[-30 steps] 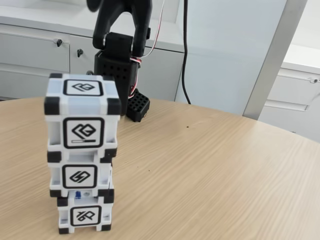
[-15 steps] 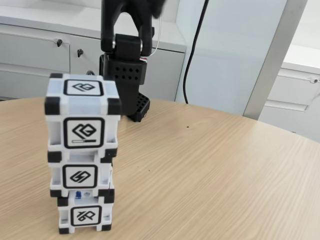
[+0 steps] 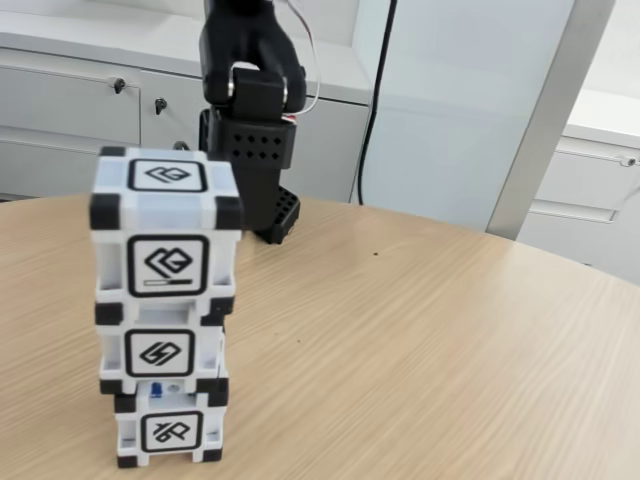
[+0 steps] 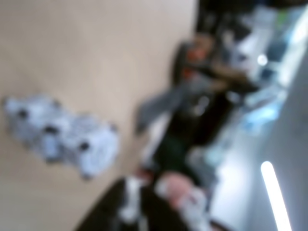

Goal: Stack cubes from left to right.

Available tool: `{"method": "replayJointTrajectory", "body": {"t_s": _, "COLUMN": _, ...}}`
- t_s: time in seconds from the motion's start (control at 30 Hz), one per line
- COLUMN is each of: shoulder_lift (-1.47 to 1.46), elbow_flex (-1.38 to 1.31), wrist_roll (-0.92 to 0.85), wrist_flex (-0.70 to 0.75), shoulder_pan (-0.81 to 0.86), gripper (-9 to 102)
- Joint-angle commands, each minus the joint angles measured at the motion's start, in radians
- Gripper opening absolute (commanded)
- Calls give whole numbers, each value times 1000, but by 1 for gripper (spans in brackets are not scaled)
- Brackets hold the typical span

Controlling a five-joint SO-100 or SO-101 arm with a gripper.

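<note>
A round-edged tabletop of pale wood-grain laminate (image 3: 420, 340) carries everything in the fixed view, its curved rim running from twelve o'clock down toward three. Directly on it, at about eight o'clock, sits a white plastic cube with black corner blocks and a black-framed glyph (image 3: 168, 432); two more like it are piled above, slightly out of line. At about eleven o'clock, near the far rim, the black perforated base of the robot arm (image 3: 262, 195) stands on the surface. A few small dark specks (image 3: 376, 252) lie just right of that base. In the blurred wrist view the same pale surface (image 4: 86, 48) shows, with a whitish, dark-spotted shape (image 4: 62, 134) at nine o'clock.
</note>
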Motion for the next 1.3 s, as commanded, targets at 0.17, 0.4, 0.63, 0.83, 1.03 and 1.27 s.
{"method": "replayJointTrajectory", "body": {"t_s": 0.17, "shoulder_lift": 423, "elbow_flex": 528, "wrist_roll": -58, "wrist_flex": -247, "shoulder_pan": -3, "gripper": 0}}
{"method": "replayJointTrajectory", "body": {"t_s": 0.4, "shoulder_lift": 549, "elbow_flex": 957, "wrist_roll": -83, "wrist_flex": -416, "shoulder_pan": -3, "gripper": 0}}
{"method": "replayJointTrajectory", "body": {"t_s": 0.63, "shoulder_lift": 543, "elbow_flex": 1152, "wrist_roll": -124, "wrist_flex": -491, "shoulder_pan": 15, "gripper": 0}}
{"method": "replayJointTrajectory", "body": {"t_s": 0.83, "shoulder_lift": 540, "elbow_flex": 1184, "wrist_roll": -84, "wrist_flex": -486, "shoulder_pan": 17, "gripper": 0}}
{"method": "replayJointTrajectory", "body": {"t_s": 1.03, "shoulder_lift": 540, "elbow_flex": 1184, "wrist_roll": -97, "wrist_flex": -417, "shoulder_pan": 18, "gripper": 0}}
{"method": "replayJointTrajectory", "body": {"t_s": 1.27, "shoulder_lift": 541, "elbow_flex": 1172, "wrist_roll": -127, "wrist_flex": -322, "shoulder_pan": 17, "gripper": 0}}
